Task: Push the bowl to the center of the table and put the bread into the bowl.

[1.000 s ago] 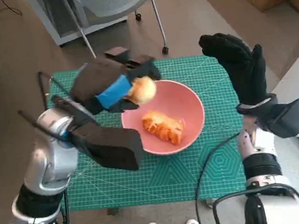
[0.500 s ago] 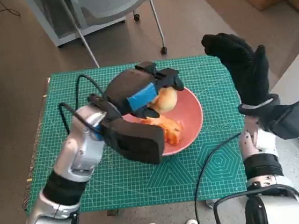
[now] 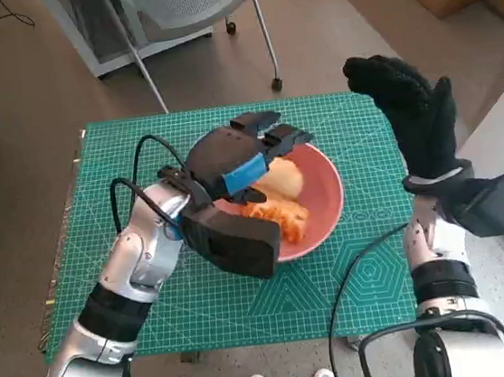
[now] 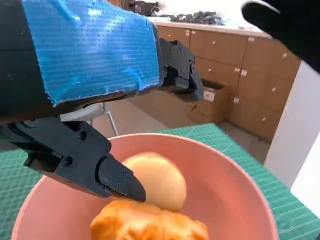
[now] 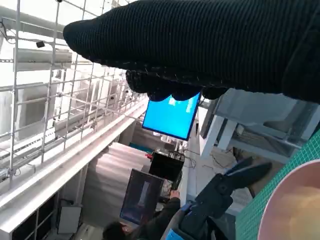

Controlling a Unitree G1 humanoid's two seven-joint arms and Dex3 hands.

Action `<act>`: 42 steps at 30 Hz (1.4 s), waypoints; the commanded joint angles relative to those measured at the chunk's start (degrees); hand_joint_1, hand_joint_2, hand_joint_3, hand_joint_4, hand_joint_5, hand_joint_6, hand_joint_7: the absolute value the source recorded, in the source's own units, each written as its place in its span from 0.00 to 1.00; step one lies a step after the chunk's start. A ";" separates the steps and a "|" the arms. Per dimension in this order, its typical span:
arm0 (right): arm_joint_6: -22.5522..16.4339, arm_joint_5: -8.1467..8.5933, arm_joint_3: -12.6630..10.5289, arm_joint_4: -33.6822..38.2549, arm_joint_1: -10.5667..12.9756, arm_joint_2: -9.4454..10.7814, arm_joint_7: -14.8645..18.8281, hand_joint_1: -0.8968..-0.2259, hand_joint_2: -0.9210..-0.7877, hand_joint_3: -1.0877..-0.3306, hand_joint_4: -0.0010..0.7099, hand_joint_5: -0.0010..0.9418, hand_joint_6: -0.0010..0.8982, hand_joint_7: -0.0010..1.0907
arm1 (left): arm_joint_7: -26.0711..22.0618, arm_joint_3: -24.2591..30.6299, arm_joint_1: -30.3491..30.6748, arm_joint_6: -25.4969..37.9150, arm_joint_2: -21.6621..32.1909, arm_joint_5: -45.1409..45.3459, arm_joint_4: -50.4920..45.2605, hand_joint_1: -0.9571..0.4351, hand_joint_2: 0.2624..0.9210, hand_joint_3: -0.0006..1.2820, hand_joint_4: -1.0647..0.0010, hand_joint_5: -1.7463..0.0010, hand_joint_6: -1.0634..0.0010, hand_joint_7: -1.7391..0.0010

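Pink bowl (image 3: 326, 200) near the middle of the green cutting mat (image 3: 247, 307), holding a pale round bread roll (image 3: 283, 178) beside an orange-brown pastry (image 3: 278, 216). Left hand (image 3: 235, 158) low over the bowl, fingers (image 4: 115, 177) spread apart around the roll, one fingertip touching it. Right hand (image 3: 412, 116) raised upright beyond the bowl's right rim, fingers extended, holding nothing.

left hand (image 3: 244, 157) swung in from the bowl's far-left rim to right over the pink bowl (image 3: 328, 212), fingers now spread apart, round bun (image 3: 280, 178) no longer held, sitting in the bowl touching the orange pastry (image 3: 276, 218)
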 commanded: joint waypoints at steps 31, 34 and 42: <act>4.03 -1.19 1.96 -2.63 -2.17 -0.32 -5.10 0.51 0.00 0.62 0.51 0.00 0.54 0.00 | 4.16 33.01 15.31 1.38 -8.48 -50.04 -19.07 0.42 1.00 0.10 0.94 0.99 1.00 0.73; 4.38 -1.16 2.20 -3.13 -2.38 -0.17 -5.17 0.51 0.00 0.62 0.50 0.00 0.54 0.00 | 4.56 33.38 16.05 1.25 -8.32 -50.07 -19.86 0.39 1.00 0.10 0.93 0.99 0.99 0.72; 5.07 -1.39 2.94 -3.71 -3.49 0.10 -5.85 0.50 0.00 0.62 0.49 0.00 0.55 0.00 | 4.50 33.57 17.32 0.61 -7.03 -48.85 -20.77 0.34 1.00 0.10 0.92 0.99 0.98 0.71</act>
